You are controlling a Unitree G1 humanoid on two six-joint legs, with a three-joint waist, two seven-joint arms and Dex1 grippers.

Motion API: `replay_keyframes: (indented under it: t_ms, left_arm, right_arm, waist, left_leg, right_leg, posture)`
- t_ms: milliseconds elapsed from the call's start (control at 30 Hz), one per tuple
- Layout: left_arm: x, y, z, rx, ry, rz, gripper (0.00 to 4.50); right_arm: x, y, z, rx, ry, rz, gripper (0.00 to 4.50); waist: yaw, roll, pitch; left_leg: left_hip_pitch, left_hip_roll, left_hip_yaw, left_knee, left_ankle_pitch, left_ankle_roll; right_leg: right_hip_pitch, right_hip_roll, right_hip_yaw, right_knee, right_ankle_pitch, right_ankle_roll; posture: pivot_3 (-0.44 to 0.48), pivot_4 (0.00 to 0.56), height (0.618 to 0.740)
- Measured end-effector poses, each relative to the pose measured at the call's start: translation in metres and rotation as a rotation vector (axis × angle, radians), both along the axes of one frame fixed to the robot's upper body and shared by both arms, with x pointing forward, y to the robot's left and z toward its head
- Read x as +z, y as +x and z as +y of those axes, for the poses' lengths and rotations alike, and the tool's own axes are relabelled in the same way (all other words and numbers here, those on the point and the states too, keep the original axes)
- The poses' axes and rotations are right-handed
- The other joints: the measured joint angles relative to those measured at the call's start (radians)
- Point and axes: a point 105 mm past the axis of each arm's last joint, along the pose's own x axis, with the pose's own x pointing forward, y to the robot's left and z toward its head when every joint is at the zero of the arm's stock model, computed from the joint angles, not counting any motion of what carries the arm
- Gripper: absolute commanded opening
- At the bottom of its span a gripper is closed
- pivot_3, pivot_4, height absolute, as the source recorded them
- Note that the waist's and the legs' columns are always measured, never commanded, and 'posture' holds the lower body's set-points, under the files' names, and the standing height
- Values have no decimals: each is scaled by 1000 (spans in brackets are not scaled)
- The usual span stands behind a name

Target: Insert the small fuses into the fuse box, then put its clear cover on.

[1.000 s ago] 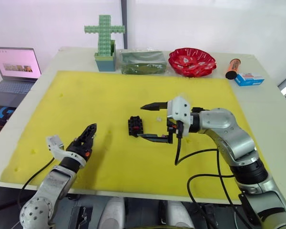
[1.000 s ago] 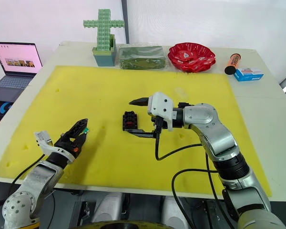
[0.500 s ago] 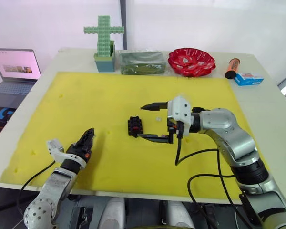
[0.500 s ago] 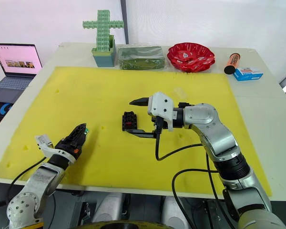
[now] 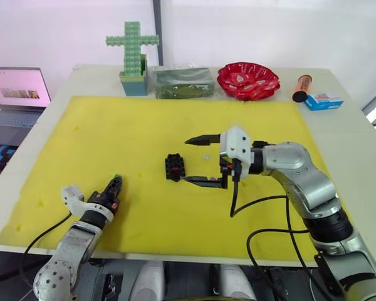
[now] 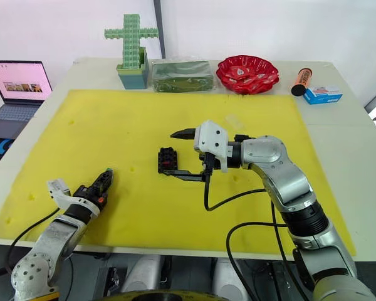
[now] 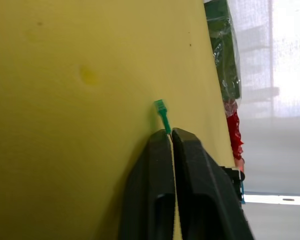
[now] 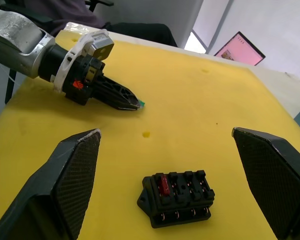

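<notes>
1. Head views: a yellow mat (image 5: 113, 132) covers a white table (image 5: 357, 144); a laptop (image 5: 15, 94), green cross (image 5: 132, 53) and red bowl (image 5: 247, 80) line the edges. The fuse box (image 5: 175, 167) sits mid-mat. The right gripper (image 5: 198, 160) hovers above and just beside it, jaws spread wide. The left gripper (image 5: 114, 187), low near the mat's front edge, pinches a green fuse (image 6: 107, 170).
2. Left wrist view: fingers (image 7: 157, 165) clenched on the fuse's blade, its green head (image 7: 160, 106) protruding, ready for insertion.
3. Right wrist view: one red fuse (image 8: 163, 185) is seated; the remaining slots look empty. The clear cover cannot be made out.
</notes>
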Motion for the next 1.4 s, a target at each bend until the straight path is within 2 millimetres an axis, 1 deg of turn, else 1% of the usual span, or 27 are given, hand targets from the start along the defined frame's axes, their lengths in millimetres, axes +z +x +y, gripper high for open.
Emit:
replay_keyframes:
  t_ms: [100, 267, 400, 633, 733, 800, 833, 1000, 1200, 1400]
  left_arm:
    - [-2, -2, 4, 23, 2, 11, 26]
    - [-2, -3, 7, 38, -3, 13, 26]
    - [2, -6, 5, -4, 32, -16, 26]
    - [4, -8, 3, -46, 8, 3, 26]
    - [0, -11, 4, -39, 17, 18, 679]
    - [0, -14, 3, -28, 0, 15, 1299]
    - [1, -15, 2, -24, -5, 9, 1699]
    - [8, -20, -2, 12, -39, -24, 3287]
    - [7, -16, 1, 89, -110, -45, 3287]
    - [5, -13, 3, 97, -136, -70, 3287]
  right_arm:
    - [0, 0, -2, -4, -4, -4, 4500]
    - [0, 2, -4, -10, -2, -8, 4500]
    - [0, 3, -3, -8, 2, -15, 4500]
    - [0, 2, -3, -6, 5, -15, 4500]
    - [0, 3, -3, -6, 5, -15, 4500]
    - [0, 3, -3, -7, 5, -15, 4500]
    - [0, 3, -3, -7, 5, -15, 4500]
    - [0, 3, -3, -8, 4, -14, 4500]
    - [5, 4, -2, -3, 3, -30, 4500]
    - [6, 3, -1, 3, 1, -32, 4500]
  waist:
    - [-12, 1, -1]
    - [-15, 2, -1]
    - [-16, 1, 0]
    - [-15, 0, 0]
    - [-16, 0, 0]
    - [-18, 0, 0]
    - [-19, 0, 0]
    - [-21, 0, 0]
    - [-21, 0, 0]
    - [-20, 1, -1]
  left_leg:
    - [0, 0, 0, -1, 0, 0]
    - [1, 0, 0, -4, 0, 0]
    - [0, 0, 0, -5, 0, 0]
    - [-1, 1, -1, -7, 0, 0]
    - [-1, 0, -1, -9, 0, 0]
    - [-1, 0, 0, -9, 0, 0]
    - [-1, 0, 0, -9, -1, 0]
    - [-1, 0, 0, -9, -1, -1]
    - [-1, 0, 0, -9, -1, -1]
    - [0, 0, 0, -8, -1, -1]
  right_leg:
    - [0, 1, 0, 0, 0, 0]
    - [-1, 2, 0, -1, 0, 0]
    - [-3, 2, 0, -1, 0, 0]
    - [-2, 2, 0, -7, 0, 0]
    - [-1, 2, 0, -11, 0, 0]
    - [0, 1, 0, -12, 0, 0]
    - [0, 1, 0, -12, 0, 0]
    - [1, 1, 1, -14, 0, 0]
    - [1, 2, 0, -13, 0, 0]
    - [1, 3, -1, -13, 1, -1]
  posture:
    - [0, 150, 740]
    - [0, 150, 740]
    - [0, 150, 740]
    - [0, 150, 740]
    - [0, 150, 740]
    - [0, 150, 740]
    - [0, 150, 740]
    - [0, 150, 740]
    - [0, 150, 740]
    - [0, 150, 740]
